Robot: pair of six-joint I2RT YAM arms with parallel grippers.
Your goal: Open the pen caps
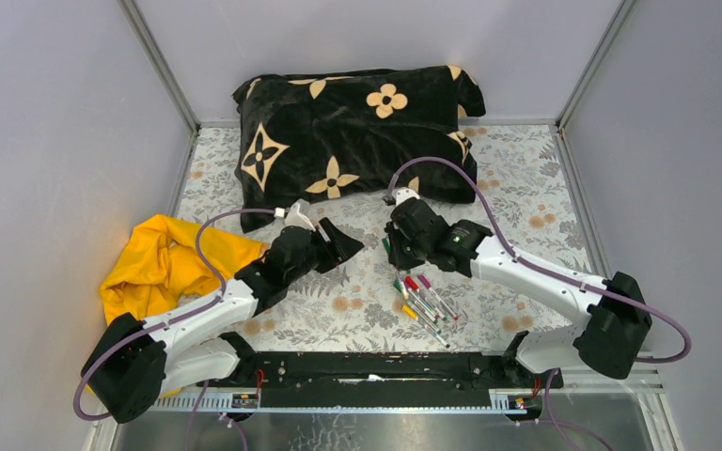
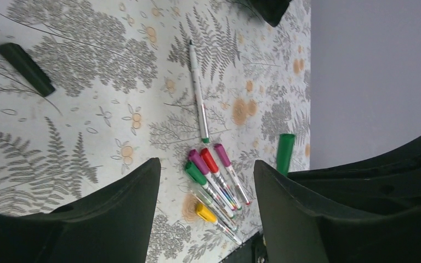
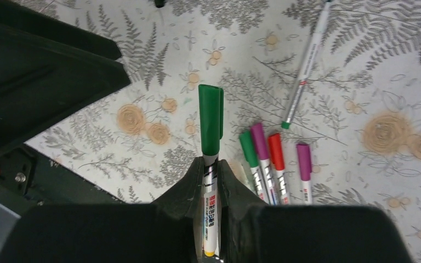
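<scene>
Nearest my bases, capped markers (image 1: 423, 303) lie bunched on the bench (image 1: 526, 188), their pen caps (image 2: 209, 160) in yellow, green, red and magenta all seated. Just beyond them a lone pen (image 2: 198, 90) lies apart. My right tool (image 3: 211, 164) is clamped on a marker barrel (image 3: 210, 219), its green cap (image 3: 210, 126) on and jutting past the fingertips. Left of it, my left tool (image 1: 340, 246) gapes wide, holding nothing. Yellow cloth (image 1: 164, 263) lies at the left, and a black flowered cushion (image 1: 357, 122) at the far end.

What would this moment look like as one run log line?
right gripper: shut on pen, green cap on | left gripper: open, empty | lying loose: five capped pens, grouped
</scene>
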